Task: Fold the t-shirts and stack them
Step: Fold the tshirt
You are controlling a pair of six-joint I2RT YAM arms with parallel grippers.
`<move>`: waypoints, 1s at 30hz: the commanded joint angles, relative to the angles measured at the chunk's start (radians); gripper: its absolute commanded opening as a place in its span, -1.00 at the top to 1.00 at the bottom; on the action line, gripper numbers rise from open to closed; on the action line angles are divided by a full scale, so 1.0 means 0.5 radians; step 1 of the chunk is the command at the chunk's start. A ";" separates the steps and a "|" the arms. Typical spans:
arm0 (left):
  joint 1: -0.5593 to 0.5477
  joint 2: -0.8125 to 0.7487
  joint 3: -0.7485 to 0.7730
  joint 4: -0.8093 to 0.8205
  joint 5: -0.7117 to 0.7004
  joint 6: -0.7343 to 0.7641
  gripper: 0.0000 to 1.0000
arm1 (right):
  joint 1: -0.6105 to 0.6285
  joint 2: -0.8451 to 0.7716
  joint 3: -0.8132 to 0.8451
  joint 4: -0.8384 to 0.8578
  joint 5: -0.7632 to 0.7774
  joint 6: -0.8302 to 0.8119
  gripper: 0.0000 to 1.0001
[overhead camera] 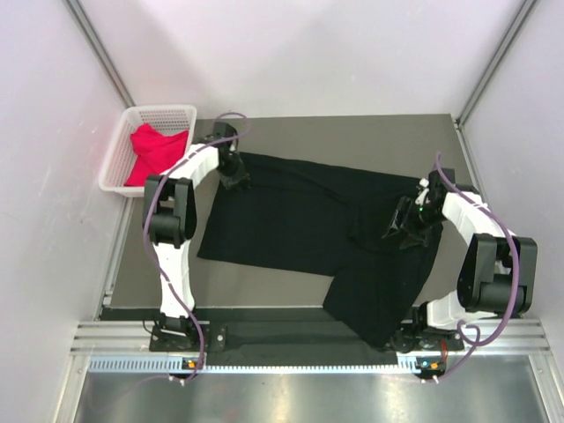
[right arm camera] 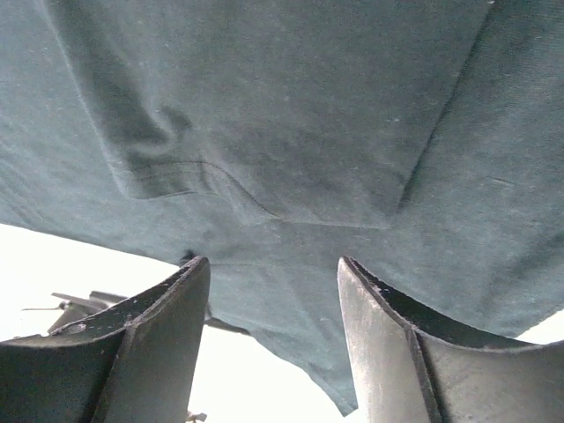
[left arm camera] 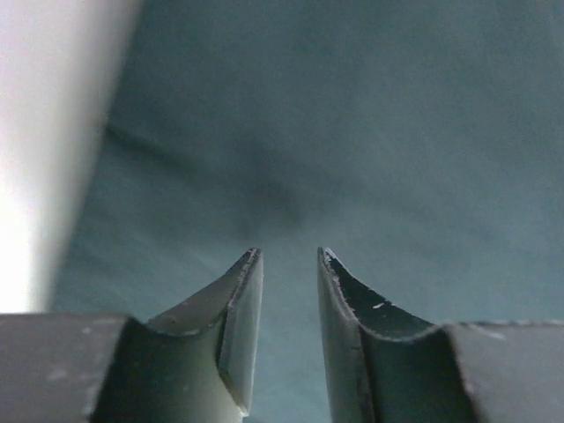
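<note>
White walls [overhead camera: 291, 53] close in a grey-brown table [overhead camera: 352, 137] seen from above. At its far left corner stands a white lattice basket [overhead camera: 113, 163], and the red-pink t-shirt [overhead camera: 157, 150] lies crumpled inside it.

Just right of the basket, the left arm reaches out over the far left corner of the black t-shirt [overhead camera: 291, 216], which is spread across the middle of the table. The left gripper [overhead camera: 234, 173] is low over that corner. In the left wrist view its jaws stand a narrow way apart, with nothing between the fingertips [left arm camera: 238, 308]; dark cloth fills the view beyond them, and a bright strip runs down the left side.

Further right, the black cloth bunches into folds, and a broad flap runs toward the near edge of the table beside the right arm's base.

The right gripper [overhead camera: 404, 226] is over the right part of this shirt. In the right wrist view its jaws are wide apart and hold nothing. A stitched hem and a seam cross the cloth ahead of the fingers [right arm camera: 167, 335], and a bright surface shows past the cloth's lower edge.
</note>
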 commanded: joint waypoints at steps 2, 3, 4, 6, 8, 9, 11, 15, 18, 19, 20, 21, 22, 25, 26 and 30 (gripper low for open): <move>-0.285 -0.353 -0.296 0.253 0.450 0.001 0.25 | 0.012 -0.074 0.048 -0.077 0.221 -0.078 -0.22; -0.337 -0.395 -0.349 0.388 0.543 -0.014 0.27 | 0.012 -0.080 0.051 -0.087 0.267 -0.087 -0.20; -0.450 -0.411 -0.392 0.441 0.605 -0.026 0.28 | -0.004 -0.077 0.042 -0.087 0.313 -0.114 -0.18; -0.580 -0.411 -0.448 0.536 0.636 -0.036 0.29 | -0.031 -0.052 0.036 -0.075 0.332 -0.127 -0.09; -0.745 -0.381 -0.399 0.561 0.585 -0.026 0.31 | -0.071 -0.009 0.023 -0.023 0.304 -0.130 0.00; -0.795 -0.332 -0.384 0.582 0.575 -0.020 0.31 | -0.086 0.009 0.020 -0.004 0.286 -0.133 0.07; -0.923 -0.292 -0.323 0.604 0.529 -0.005 0.31 | -0.114 0.061 0.020 0.030 0.218 -0.148 0.13; -1.166 -0.236 -0.313 0.760 0.184 0.230 0.29 | -0.148 0.129 0.036 0.039 0.218 -0.164 0.14; -1.319 -0.191 -0.328 0.864 0.033 0.357 0.30 | -0.166 0.163 0.042 0.048 0.175 -0.145 0.14; -1.365 -0.175 -0.325 0.877 -0.023 0.372 0.31 | -0.166 0.172 0.042 0.051 0.148 -0.133 0.14; -1.381 -0.151 -0.313 0.877 -0.026 0.388 0.31 | -0.166 0.181 0.045 0.054 0.138 -0.130 0.14; -1.390 -0.144 -0.313 0.877 -0.035 0.388 0.31 | -0.169 0.184 0.051 0.051 0.135 -0.130 0.14; -1.412 -0.144 -0.316 0.889 -0.051 0.388 0.31 | -0.166 0.193 0.066 0.048 0.138 -0.133 0.13; -1.470 -0.147 -0.319 0.911 -0.066 0.449 0.29 | -0.169 0.202 0.057 0.045 0.147 -0.133 0.09; -1.488 -0.135 -0.313 0.908 -0.072 0.470 0.29 | -0.166 0.205 0.057 0.048 0.151 -0.136 0.08; -1.516 -0.080 -0.276 0.889 -0.066 0.483 0.26 | -0.173 0.209 0.051 0.045 0.154 -0.136 0.02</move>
